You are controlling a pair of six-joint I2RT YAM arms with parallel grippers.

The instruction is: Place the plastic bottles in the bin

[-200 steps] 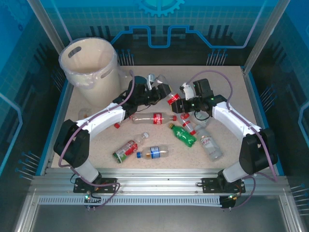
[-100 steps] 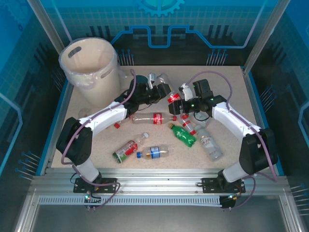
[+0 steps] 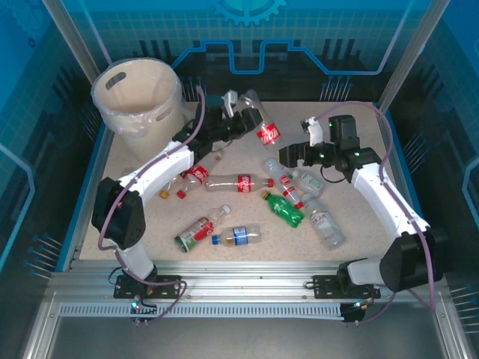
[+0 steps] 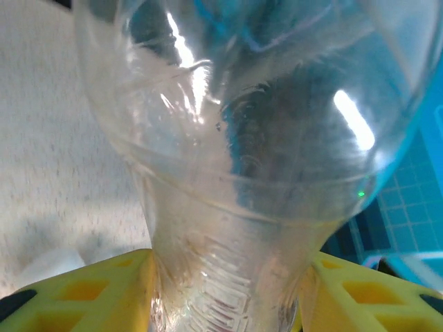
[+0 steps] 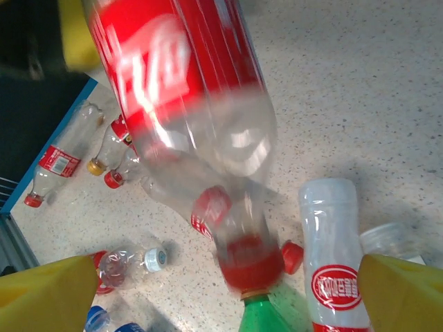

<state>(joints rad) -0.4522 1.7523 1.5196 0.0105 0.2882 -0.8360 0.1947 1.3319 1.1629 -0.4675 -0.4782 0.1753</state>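
- We see the left pincer (image 4: 225,299) pinching a clear, red-labelled bottle (image 3: 267,134) at its narrow part, lifted off the desk (image 3: 352,127) beside the bin (image 3: 153,134) but not over it.
- The right pincer (image 3: 287,154) is spread and carries nothing; it sits near the held bottle.
- The other plastic bottles lie on the desk, some close to the bin, among them a long red-labelled one (image 3: 238,182), a green one (image 3: 284,210), a blue-labelled one (image 3: 240,235) and a white-labelled one (image 3: 326,224).
- Our first worry is slip: the plastic is thin and glossy and the hold is at the waist, so a quick swing could twist it loose.
- We also think a free end could strike the bin's rim or catch the clear liner (image 3: 123,123) if it is carried too low.
- The two pincers are close, so the arms could clip each other.
- The red labels carry white script, and a white label (image 5: 337,287) has a red oval mark, but we cannot read either.
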